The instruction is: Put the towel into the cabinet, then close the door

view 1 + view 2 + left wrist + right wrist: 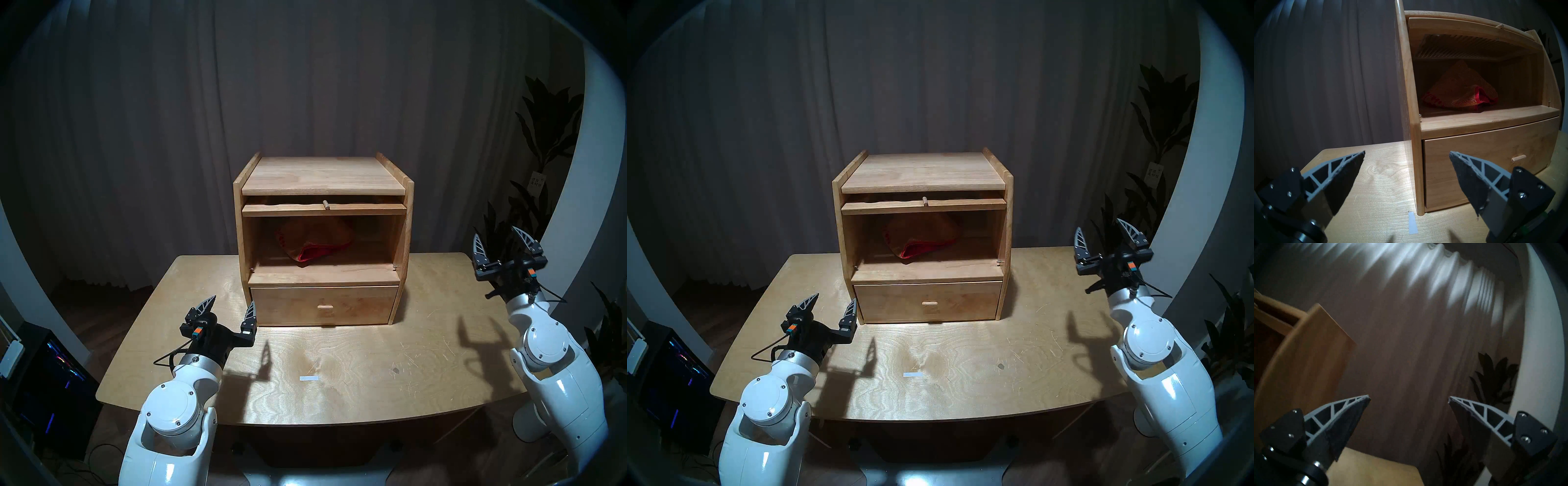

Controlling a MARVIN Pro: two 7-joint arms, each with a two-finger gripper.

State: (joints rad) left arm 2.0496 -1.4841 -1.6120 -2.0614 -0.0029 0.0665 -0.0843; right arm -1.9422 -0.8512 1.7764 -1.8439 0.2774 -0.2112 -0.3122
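Towel point(314, 245): one, crumpled, inside the cabinet point(324, 176) compartment; looks soft and light.
Door point(324, 209): one, slid up flat under the top, compartment open; likely stiff wood with fragile glass. Take it by the peg knob point(326, 205).
Drawer point(324, 305): one, closed.
Left gripper point(230, 307): wide open, empty, near the drawer's left corner.
Right gripper point(500, 239): wide open, empty, well off to the right.

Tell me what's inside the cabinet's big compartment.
A crumpled towel, orange-tan with red edges, lies on the floor of the cabinet, toward the back. The door is slid up under the top. The towel hides the back wall behind it; the drawer is shut, contents unseen.
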